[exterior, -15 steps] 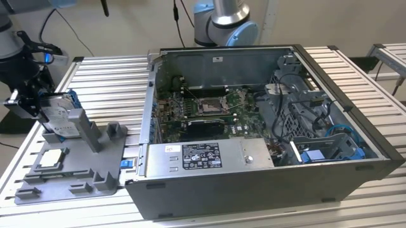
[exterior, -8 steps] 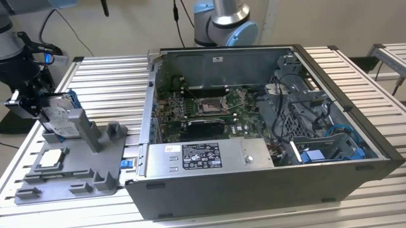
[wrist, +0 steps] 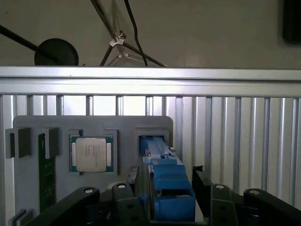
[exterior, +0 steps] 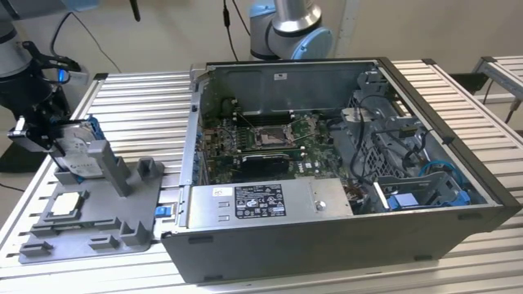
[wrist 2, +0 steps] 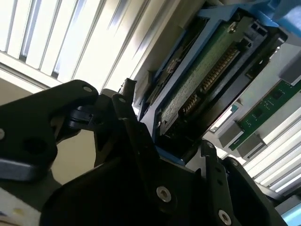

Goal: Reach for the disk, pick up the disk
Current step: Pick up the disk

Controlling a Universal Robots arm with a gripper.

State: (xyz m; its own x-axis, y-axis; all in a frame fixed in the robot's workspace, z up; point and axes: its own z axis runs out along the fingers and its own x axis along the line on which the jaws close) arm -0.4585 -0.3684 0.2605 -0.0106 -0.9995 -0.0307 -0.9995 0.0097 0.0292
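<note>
Exterior view
Pincer: black two-finger pincer (exterior: 63,147) on the dark arm at the exterior view's left, level with the disk.
Disk: flat silver-metal disk with a white label and bright blue plastic frame (exterior: 82,138), standing on edge in a slot of the grey plastic fixture plate (exterior: 98,214), against a grey upright post (exterior: 112,166).
Plate contents: small square silver chip (exterior: 67,205) lying flat in a recess, nearer the camera than the disk.
Bench: ribbed aluminium slat table (exterior: 139,104), matt and light.
Neighbour: open dark-grey metal computer case (exterior: 327,245) just beside the plate, with a green board and cables inside.

Second wrist view
Pincer state: spread. The black, smooth, bolted fingers (wrist 2: 141,141) lie one on each side of the disk (wrist 2: 202,84), which sits between them.
Contact: cannot tell whether the pads touch the frame.
Disk texture: the edge-on side shows a green circuit board with a row of gold contacts, rimmed by the glossy blue frame.

First wrist view
Pincer state: pincer (wrist: 165,181) apart, its fingers (wrist: 203,186) flanking the blue frame close on both sides.
Disk position: disk (wrist: 167,188) upright in the plate's rectangular slot, well seated.
Beside it: silver chip (wrist: 91,154) in its green-edged square recess, and a dark green memory strip (wrist: 41,174) on edge further along the plate.
Background: slat table (wrist: 244,141) ending at a smooth aluminium rail.
</note>
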